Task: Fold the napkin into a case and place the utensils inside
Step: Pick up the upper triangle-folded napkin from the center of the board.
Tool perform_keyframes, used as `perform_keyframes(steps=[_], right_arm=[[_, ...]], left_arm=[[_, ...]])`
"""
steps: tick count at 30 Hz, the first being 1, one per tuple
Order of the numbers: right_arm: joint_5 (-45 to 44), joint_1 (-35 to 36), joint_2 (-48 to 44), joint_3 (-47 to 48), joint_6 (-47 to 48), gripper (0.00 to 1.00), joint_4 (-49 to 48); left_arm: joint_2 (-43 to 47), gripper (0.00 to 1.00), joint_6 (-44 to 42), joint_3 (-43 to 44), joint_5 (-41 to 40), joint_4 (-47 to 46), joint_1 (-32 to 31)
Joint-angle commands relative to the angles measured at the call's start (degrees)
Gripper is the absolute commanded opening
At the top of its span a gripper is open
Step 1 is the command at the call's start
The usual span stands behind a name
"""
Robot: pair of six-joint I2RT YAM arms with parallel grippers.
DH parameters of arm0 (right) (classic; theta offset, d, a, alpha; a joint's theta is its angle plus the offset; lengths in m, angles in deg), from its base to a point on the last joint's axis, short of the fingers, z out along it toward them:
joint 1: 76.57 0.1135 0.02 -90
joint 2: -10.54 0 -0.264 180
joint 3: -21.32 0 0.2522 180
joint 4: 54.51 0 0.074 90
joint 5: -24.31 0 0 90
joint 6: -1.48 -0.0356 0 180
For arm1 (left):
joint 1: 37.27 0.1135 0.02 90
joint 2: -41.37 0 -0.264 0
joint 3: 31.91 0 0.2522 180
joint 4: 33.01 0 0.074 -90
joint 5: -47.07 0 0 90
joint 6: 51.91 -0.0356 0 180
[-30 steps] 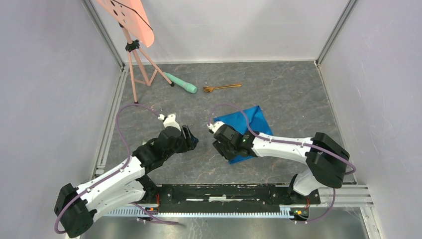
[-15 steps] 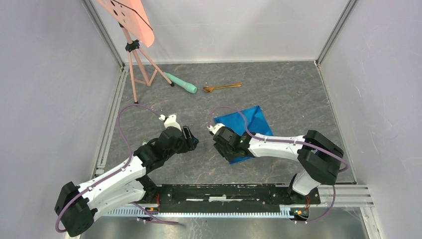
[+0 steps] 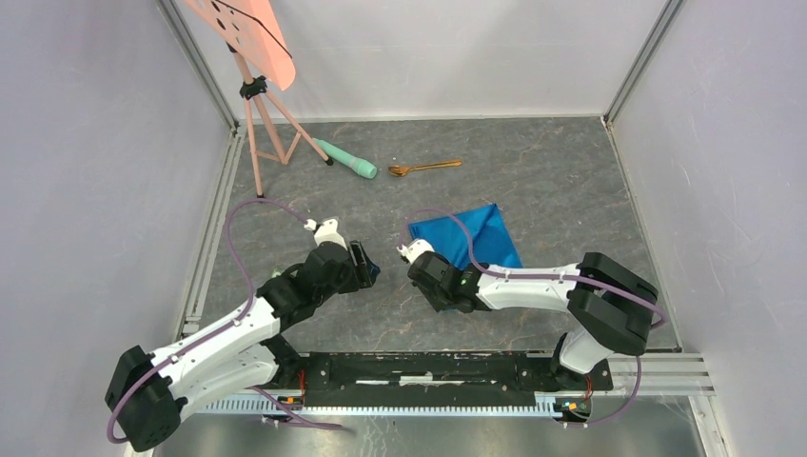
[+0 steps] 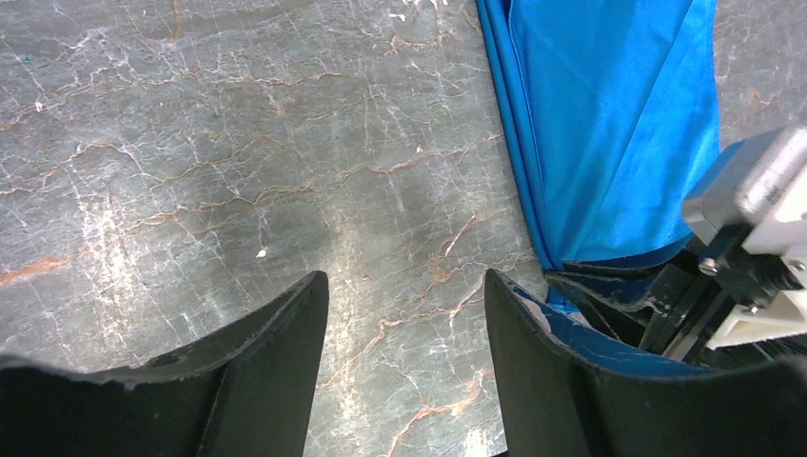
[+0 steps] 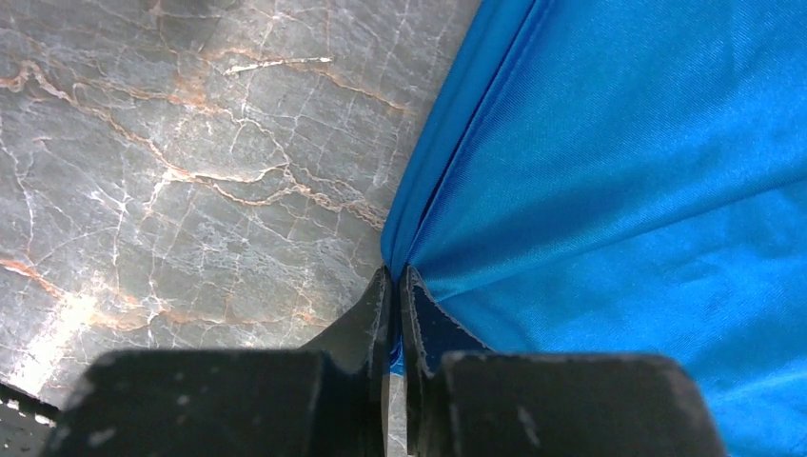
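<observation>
The bright blue napkin lies folded into a rough four-sided shape on the marble floor, right of centre. My right gripper is shut on the napkin's near left corner, pinching its layered edge. In the top view the right gripper sits at that corner. My left gripper hovers just left of it, open, with bare floor between its fingers; the napkin shows at the right in its wrist view. A copper-gold utensil, a small spoon, lies at the back. No case shows.
A mint-green cylinder lies left of the spoon. A pink tripod stand occupies the back left corner. Grey walls with metal frame rails enclose the floor on three sides.
The right gripper has closed onto the napkin's near corner. The left arm has stayed put.
</observation>
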Motion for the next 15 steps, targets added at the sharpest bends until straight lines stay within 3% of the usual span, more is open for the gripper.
perform_keyframes(steps=[1,9,15], right_arm=[[-4.1,0.2,-0.2,-4.5,0.8,0.01,-1.2],[5.8,-0.6,-6.9,-6.1,3.0,0.0,-9.5],[9.5,-1.9,-9.5,-8.8,3.2,0.01,-12.3]], left_arm=[[-0.9,0.69,1.8,0.3,-0.9,-2.0,0.3],[-9.1,0.78,13.1,4.4,4.3,-2.4,2.4],[-23.7,0.86,26.6,4.2,19.6,-25.1,4.7]])
